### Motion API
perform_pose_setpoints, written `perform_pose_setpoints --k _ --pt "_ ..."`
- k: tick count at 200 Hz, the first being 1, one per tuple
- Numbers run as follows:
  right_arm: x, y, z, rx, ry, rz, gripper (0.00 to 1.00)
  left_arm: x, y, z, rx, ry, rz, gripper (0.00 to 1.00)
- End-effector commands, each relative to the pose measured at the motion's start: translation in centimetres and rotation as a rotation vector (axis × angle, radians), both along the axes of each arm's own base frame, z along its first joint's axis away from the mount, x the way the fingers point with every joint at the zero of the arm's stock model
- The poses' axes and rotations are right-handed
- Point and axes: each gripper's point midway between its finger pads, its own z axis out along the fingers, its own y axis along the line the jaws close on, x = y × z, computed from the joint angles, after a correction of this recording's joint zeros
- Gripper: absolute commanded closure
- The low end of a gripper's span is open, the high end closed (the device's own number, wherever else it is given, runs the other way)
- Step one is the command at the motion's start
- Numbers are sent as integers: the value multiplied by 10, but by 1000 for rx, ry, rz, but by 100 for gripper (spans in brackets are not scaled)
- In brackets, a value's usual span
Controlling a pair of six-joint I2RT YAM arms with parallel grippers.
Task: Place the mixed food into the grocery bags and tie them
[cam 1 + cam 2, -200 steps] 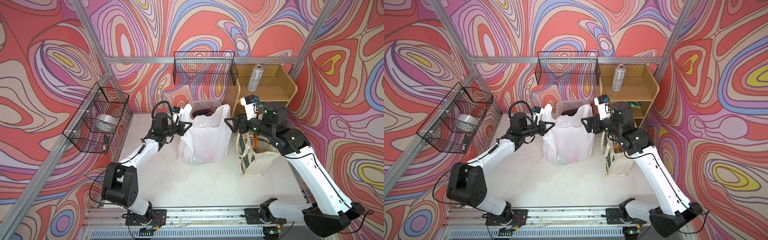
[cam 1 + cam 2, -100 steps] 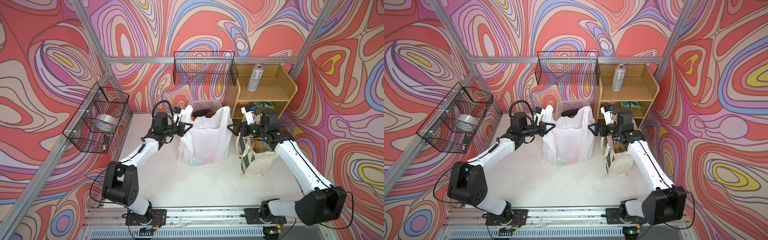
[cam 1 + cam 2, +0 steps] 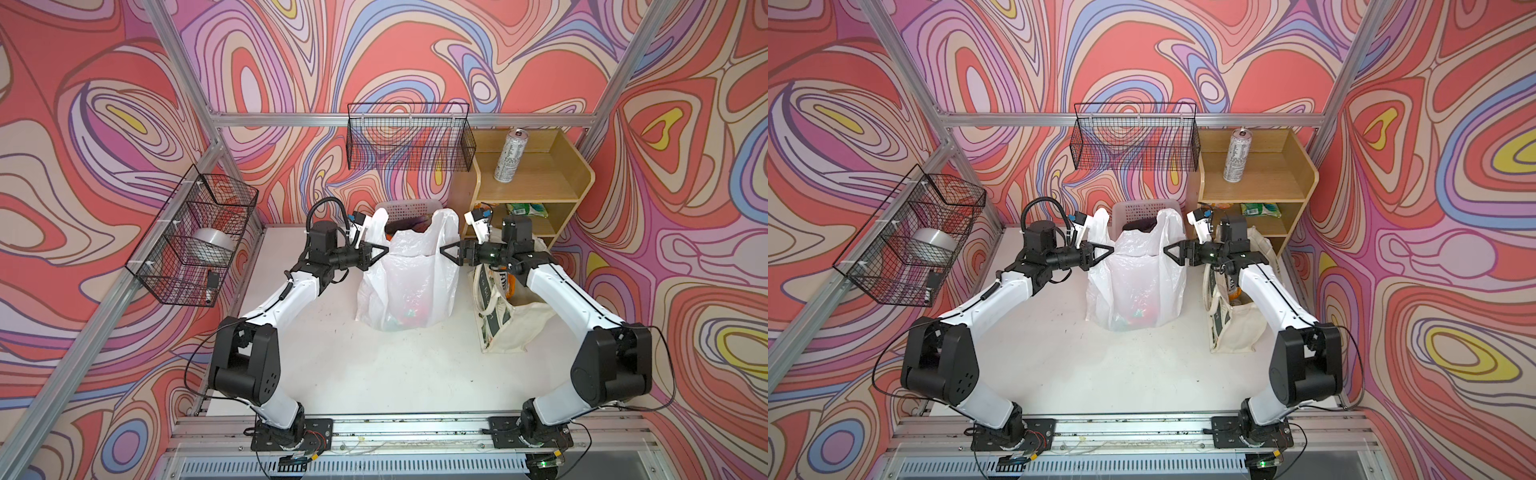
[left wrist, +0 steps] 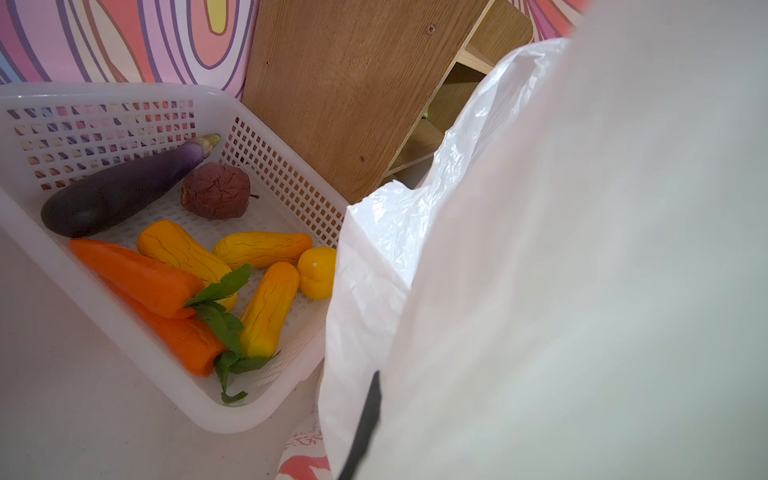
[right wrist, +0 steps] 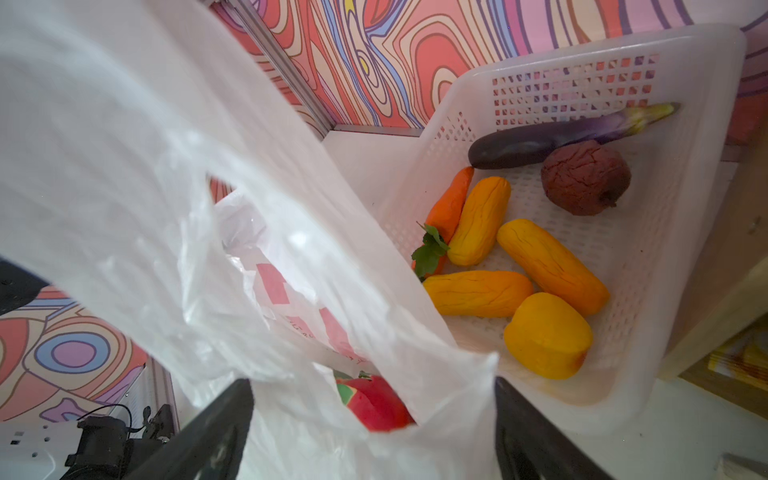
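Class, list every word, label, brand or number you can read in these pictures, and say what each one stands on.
None can be read for sure.
Print on the silver can, top of the wooden shelf: too small.
Red characters on the white plastic bag in the right wrist view: creased, cut off.
Dark green lettering on the canvas tote: folded, unreadable.
Label on the green packet: blurred.

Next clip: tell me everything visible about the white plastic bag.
The white plastic bag is thin, crinkly and translucent, with red print on one face. It stands upright on the white table, mouth open, handles raised, just in front of the lattice basket. Colourful items show through near its bottom; a red and green piece lies inside. The left gripper is shut on one handle; the right gripper has open jaws either side of the other.
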Motion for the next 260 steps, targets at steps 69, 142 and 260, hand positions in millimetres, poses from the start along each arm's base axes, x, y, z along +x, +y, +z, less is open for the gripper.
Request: perform_pose_setpoints --k 69,142,260 --pt "13 46 15 117 -72 72 10 3 -20 -13 -35 60 -47 100" --pt "4 68 12 118 -101 84 7 -3 -31 -30 -39 96 -66 100" --pt "-16 76 31 155 -153 109 3 -5 -31 -29 -34 101 -74 100"
